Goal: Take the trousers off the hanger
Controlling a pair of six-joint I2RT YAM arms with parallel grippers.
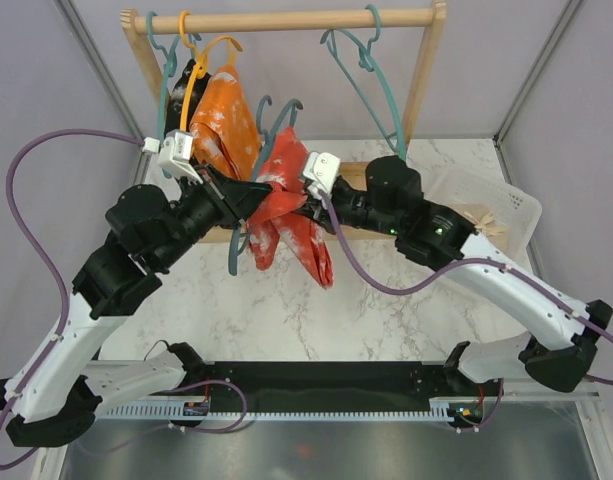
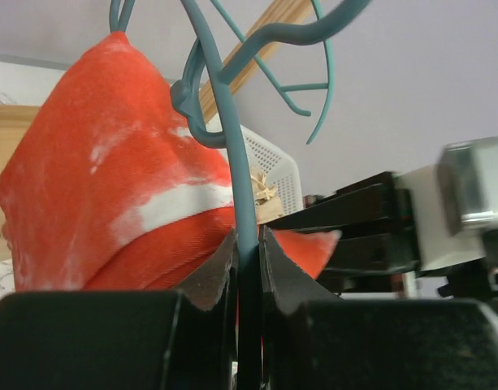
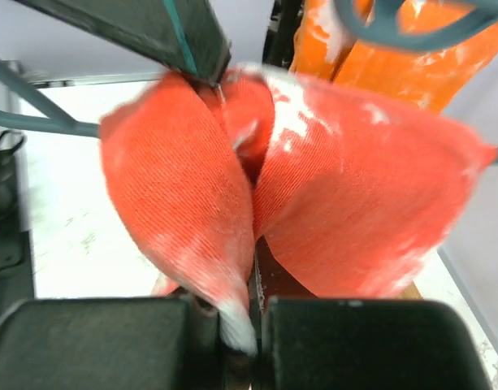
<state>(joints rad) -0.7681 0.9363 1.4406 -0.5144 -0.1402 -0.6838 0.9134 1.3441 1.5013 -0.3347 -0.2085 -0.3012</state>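
Up close, the left fingers point(image 2: 208, 276) pinch the teal hanger point(image 2: 245, 203) wire; the right fingers point(image 3: 354, 341) clamp the red white-flecked trousers point(image 3: 346, 203). Overhead shows them dangling crumpled above the desk point(image 1: 386, 310), beside the orange pair point(image 1: 226, 125).

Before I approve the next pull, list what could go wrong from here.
1. The left pincer is shut on only the thin wire of the teal hanger; a hard tug may twist or slip it.
2. The right pincer pinches just a fold of the red trousers, so the cloth might slide out.
3. The orange trousers hang close by and could get snagged.
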